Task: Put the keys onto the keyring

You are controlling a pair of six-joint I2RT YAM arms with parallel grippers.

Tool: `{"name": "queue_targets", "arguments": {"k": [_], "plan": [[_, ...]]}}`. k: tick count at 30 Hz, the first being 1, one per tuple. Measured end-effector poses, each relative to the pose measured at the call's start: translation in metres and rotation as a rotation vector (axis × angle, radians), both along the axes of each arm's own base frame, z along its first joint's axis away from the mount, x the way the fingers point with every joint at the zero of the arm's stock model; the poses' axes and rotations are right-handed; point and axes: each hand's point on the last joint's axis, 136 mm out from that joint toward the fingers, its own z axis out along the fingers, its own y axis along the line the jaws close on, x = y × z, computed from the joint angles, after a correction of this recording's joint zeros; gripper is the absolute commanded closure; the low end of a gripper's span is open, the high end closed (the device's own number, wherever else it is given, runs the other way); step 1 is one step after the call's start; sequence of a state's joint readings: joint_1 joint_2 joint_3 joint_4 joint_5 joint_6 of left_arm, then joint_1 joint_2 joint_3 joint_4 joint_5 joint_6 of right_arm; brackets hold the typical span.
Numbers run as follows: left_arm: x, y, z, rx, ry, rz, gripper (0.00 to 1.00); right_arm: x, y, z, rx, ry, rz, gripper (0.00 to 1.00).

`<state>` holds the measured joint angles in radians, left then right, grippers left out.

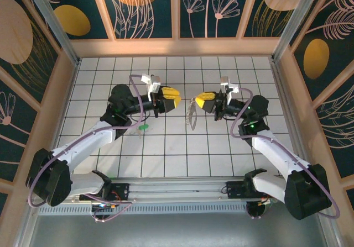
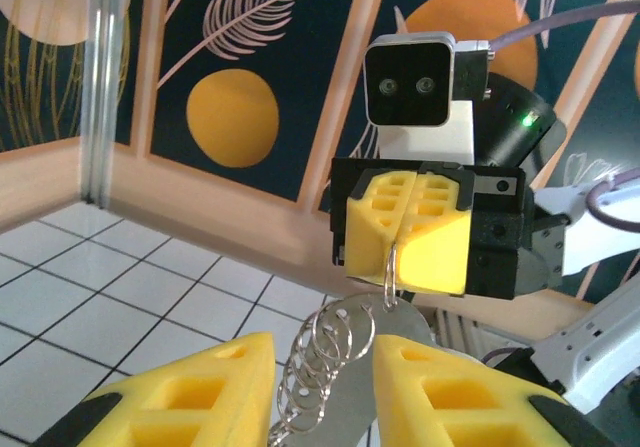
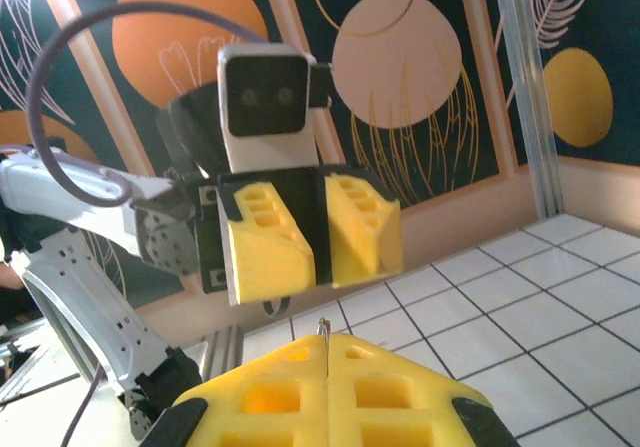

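My right gripper (image 1: 198, 99) is shut on the wire of the keyring (image 1: 192, 117), which hangs below it over the tiled floor. In the left wrist view the keyring (image 2: 392, 267) carries a chain of small silvery rings (image 2: 318, 367) and a flat silvery tag (image 2: 405, 342). They dangle just beyond the tips of my part-open left gripper (image 2: 320, 342), and neither of its yellow pads touches them. The two grippers face each other closely at mid-table, the left gripper (image 1: 176, 98) just left of the ring. A key with a green head (image 1: 144, 127) lies on the floor under the left arm. The wire tip (image 3: 322, 325) pokes out between the right pads.
Patterned panels and wooden ledges wall in the white tiled floor (image 1: 166, 153). Aluminium posts stand at the back corners (image 1: 50, 15). The arms' base rail (image 1: 177, 192) runs along the near edge. Cables loop off both wrists.
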<state>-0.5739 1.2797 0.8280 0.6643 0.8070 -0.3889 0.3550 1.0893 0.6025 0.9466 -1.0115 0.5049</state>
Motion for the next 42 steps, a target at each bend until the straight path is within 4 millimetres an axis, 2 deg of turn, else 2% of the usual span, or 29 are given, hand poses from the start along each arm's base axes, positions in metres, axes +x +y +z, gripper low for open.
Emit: {"name": "queue_targets", "arguments": {"k": [5, 16, 30, 42], "plan": [[-0.003, -0.004, 0.006, -0.046, 0.011, -0.050, 0.68, -0.002, 0.000, 0.010, 0.047, -0.012, 0.005, 1.00], [-0.009, -0.009, 0.012, -0.108, 0.031, -0.140, 0.67, -0.004, 0.012, 0.006, 0.061, 0.017, 0.050, 1.00], [-0.015, -0.013, 0.011, -0.128, 0.052, -0.206, 0.65, -0.005, 0.020, 0.001, 0.059, 0.033, 0.070, 1.00], [-0.017, -0.020, 0.001, -0.110, 0.074, -0.235, 0.64, -0.004, 0.022, 0.000, 0.060, 0.038, 0.069, 1.00]]}}
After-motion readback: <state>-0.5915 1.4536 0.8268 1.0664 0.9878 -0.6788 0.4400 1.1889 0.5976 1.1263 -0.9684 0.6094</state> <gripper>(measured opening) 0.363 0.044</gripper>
